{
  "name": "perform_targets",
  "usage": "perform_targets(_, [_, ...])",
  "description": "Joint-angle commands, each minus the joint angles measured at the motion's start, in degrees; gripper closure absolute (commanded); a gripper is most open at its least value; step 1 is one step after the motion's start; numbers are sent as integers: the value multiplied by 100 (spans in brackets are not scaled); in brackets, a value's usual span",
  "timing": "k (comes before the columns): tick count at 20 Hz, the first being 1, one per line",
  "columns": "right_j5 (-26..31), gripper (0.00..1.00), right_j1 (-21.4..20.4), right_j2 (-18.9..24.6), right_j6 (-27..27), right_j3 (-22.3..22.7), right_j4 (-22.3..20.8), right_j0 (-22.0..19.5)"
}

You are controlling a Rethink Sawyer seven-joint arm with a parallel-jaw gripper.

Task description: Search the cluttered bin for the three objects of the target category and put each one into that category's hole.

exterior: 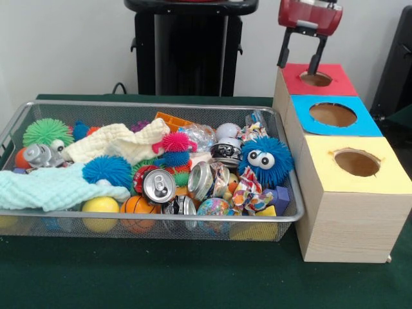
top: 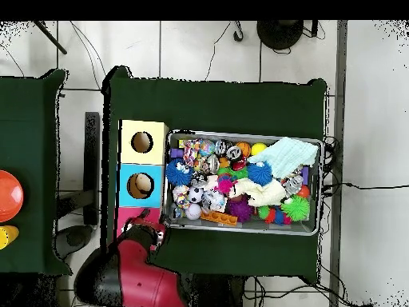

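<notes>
Silver mesh bin [exterior: 278, 122] held several drink cans, two balls, one blue googly-eyed puffer. Three boxed holes alongside; red hole [exterior: 316, 78] farthest. Gripper [exterior: 300, 61] hung over it, fingers spread, empty.

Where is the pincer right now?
In the front view, the pincer hangs at upper right, directly over the red-topped hole, open and empty, beyond the bin's far right corner.
</notes>
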Motion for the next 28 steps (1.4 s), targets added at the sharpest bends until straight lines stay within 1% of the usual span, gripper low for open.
perform_targets(1, [-562,0,449,1019,751,-206,-727,-1127])
perform_targets(5, [-878,0,649,1286,836,-214,-1099,-1528])
perform_targets(7, [-980,0,737,1350,874,-253,-1215,-1626])
perform_targets(15, [-1238,0,1027,1464,862,-489,-1499,-1852])
perform_targets(22, [-1372,0,1246,1511,887,-700,-1537,-1886])
perform_targets(28, [-1439,0,1406,1540,791,-966,-1636,-1969])
